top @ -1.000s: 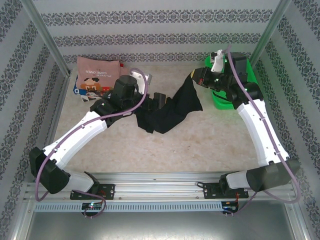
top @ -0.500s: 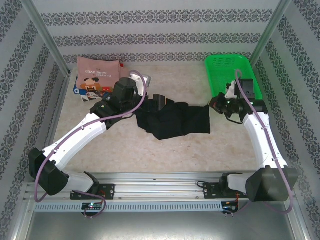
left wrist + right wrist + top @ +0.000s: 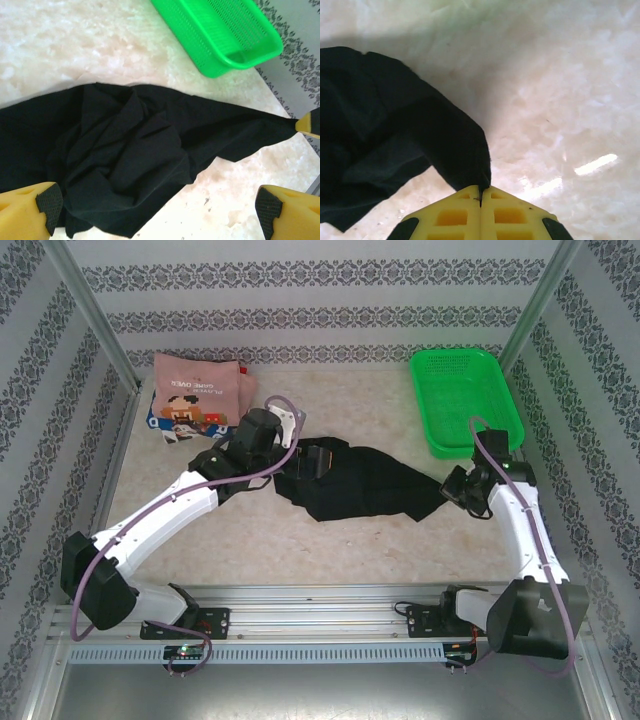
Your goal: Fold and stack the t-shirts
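The black shirt (image 3: 360, 485) lay crumpled mid-table, stretched sideways. The right gripper (image 3: 481, 192) was pinched tight on its right corner. The left gripper (image 3: 156, 207) gaped wide over the bunched left part. The pink shirt (image 3: 195, 380) lay folded far left.

Light falls bright and even from above, shadows soft and short. Under my right wrist the pale marbled tabletop (image 3: 560, 75) shows white glare streaks; the crumpled black cloth t-shirt (image 3: 125, 160) swallows its fold detail, and my near yellow fingertips (image 3: 450, 220) look slightly soft.
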`<state>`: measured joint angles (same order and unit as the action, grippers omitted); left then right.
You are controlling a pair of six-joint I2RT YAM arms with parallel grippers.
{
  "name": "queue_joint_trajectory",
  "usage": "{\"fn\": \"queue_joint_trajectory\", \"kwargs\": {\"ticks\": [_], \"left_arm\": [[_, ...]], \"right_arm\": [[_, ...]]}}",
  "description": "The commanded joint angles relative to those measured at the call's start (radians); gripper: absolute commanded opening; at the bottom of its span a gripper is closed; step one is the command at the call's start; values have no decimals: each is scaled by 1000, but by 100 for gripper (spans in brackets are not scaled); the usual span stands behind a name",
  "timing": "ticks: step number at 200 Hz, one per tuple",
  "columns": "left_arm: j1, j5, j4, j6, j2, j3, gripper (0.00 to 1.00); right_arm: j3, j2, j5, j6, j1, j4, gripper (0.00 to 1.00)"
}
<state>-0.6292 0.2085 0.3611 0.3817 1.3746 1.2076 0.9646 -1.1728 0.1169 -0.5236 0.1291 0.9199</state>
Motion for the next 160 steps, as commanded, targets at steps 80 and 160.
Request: {"fn": "queue_joint_trajectory", "kwargs": {"ticks": [80,160], "left_arm": [[-52,53,70,51,92,-85,100],[-43,-109,85,178,293,-40,100]], "right_arm": [[55,-29,-11,21,81,-136,0],[104,-77,-78,79,124,-55,0]]}}
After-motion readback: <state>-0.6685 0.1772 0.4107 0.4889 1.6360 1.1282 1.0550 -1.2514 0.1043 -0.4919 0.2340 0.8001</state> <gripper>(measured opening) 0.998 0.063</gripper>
